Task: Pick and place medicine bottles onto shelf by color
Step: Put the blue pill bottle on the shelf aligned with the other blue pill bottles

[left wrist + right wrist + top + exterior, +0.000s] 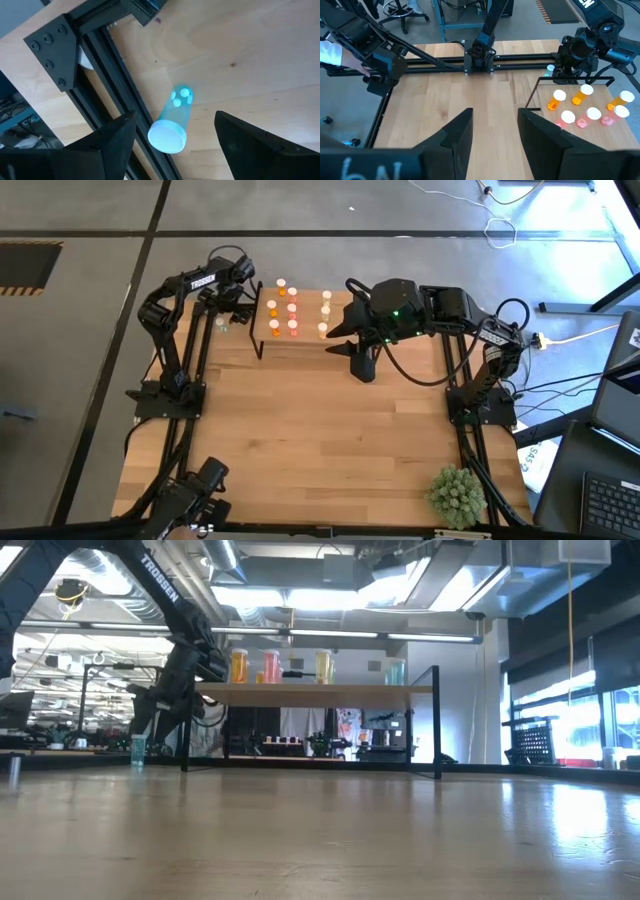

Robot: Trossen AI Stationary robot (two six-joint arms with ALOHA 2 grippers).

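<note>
A pale green bottle (pixel 172 122) with a white cap stands upright on the table near its far left corner (pixel 222 326) (pixel 137 747), beside a black frame rail. My left gripper (pixel 175 145) hovers over it, open, one finger on either side, apart from it. The shelf (pixel 300 337) (pixel 310 690) stands at the far middle and carries several orange, red-pink and pale yellow bottles (pixel 291 308) (pixel 585 107). My right gripper (pixel 360 365) (pixel 495 130) is open high above the shelf's front edge, right of its middle, touching nothing.
The black frame rail (pixel 120 90) runs close beside the green bottle. A spiky green plant ball (pixel 457 492) sits at the near right corner. A person's hand (pixel 335 52) shows beyond the table. Bare wood (pixel 320 440) stretches across the middle and near side.
</note>
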